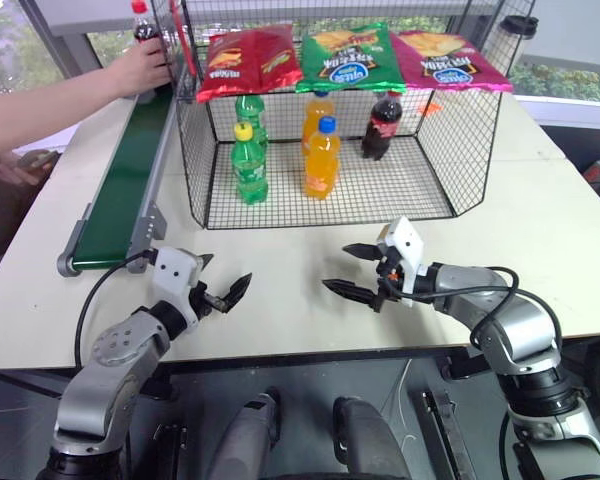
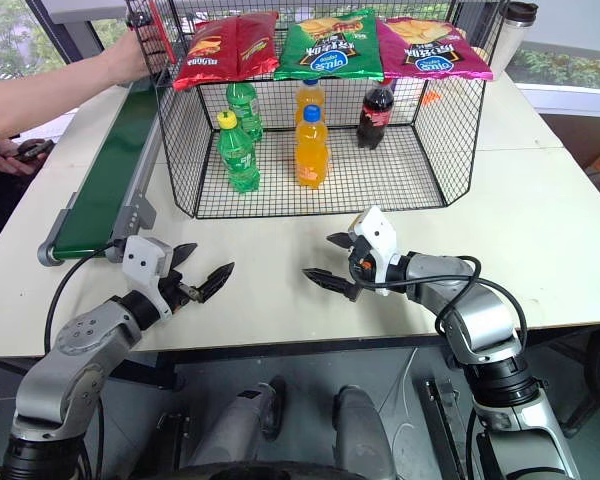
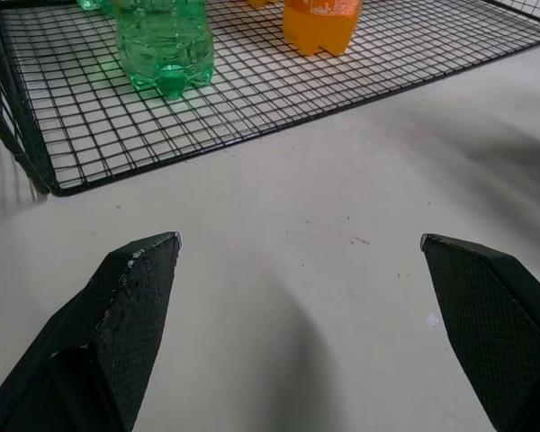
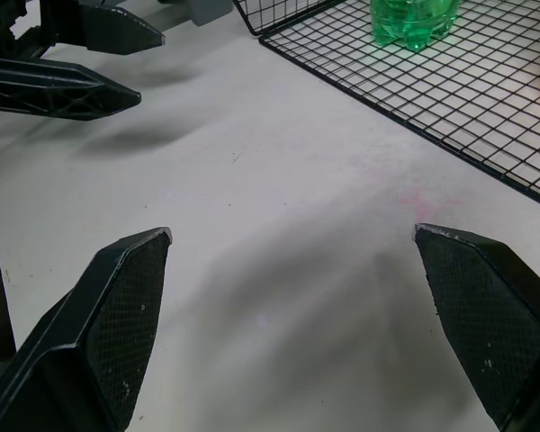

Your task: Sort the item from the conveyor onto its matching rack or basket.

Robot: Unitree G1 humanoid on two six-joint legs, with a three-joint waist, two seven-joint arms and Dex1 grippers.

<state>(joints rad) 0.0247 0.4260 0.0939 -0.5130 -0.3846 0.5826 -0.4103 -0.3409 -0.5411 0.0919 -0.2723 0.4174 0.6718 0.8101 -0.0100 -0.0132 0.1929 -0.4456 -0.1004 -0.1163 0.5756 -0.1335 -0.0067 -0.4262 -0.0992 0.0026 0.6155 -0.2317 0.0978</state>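
A person's hand holds the item, a small cola bottle with a red cap, upright at the far end of the conveyor, a dark green belt along the table's left side. The basket, a black wire cage with an open front, stands at the middle back. Both grippers hover low over the white table in front of the cage, far from the bottle. My left gripper is open and holds nothing. My right gripper is open too, its fingers spread wide over bare table.
Inside the cage stand two green bottles, two orange bottles and a cola bottle. Three chip bags lie on its wire top. A lidded cup stands at the back right. The person's arm reaches in from the left.
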